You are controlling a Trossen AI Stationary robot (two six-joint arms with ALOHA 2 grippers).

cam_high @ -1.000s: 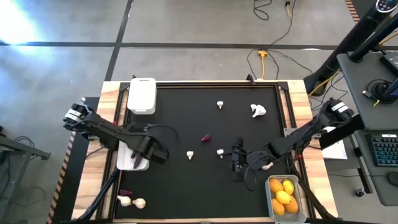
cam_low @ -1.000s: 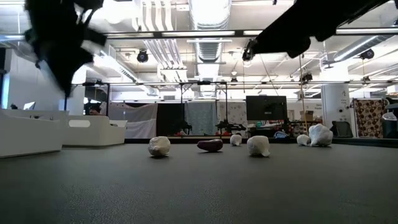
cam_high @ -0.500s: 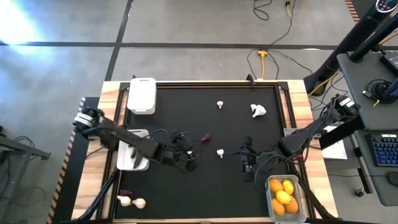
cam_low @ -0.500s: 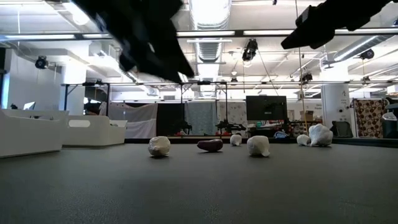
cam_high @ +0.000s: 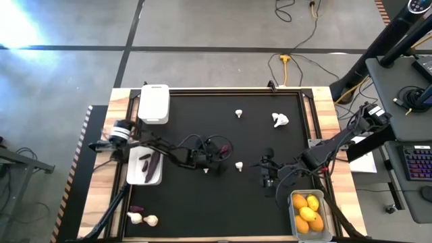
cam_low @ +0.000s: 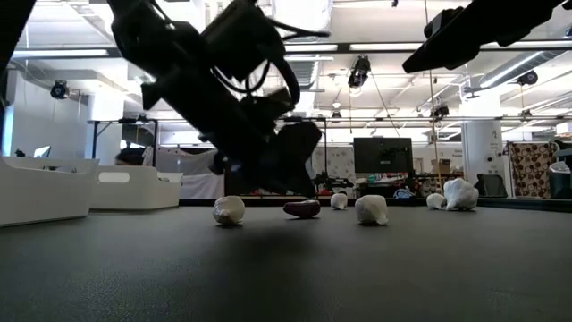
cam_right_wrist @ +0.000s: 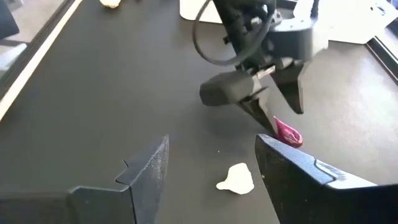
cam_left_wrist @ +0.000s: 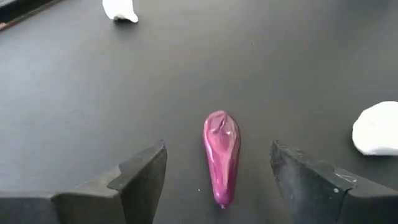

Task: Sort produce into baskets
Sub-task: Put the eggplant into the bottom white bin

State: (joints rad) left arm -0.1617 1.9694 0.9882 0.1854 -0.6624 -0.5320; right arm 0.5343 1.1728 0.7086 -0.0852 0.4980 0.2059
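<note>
The left gripper [cam_left_wrist: 217,180], fingers wide, straddles the purple eggplant [cam_left_wrist: 221,155] lying mid-mat, its long axis running between the fingers. The right gripper [cam_high: 267,172], also open, waits farther off.

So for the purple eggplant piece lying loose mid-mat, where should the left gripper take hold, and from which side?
Across its narrow middle, from straight above. The eggplant lies flat on the mat, long and slim, and the open left gripper already straddles it with a finger either side, so closing across the width looks the surest pinch.
</note>
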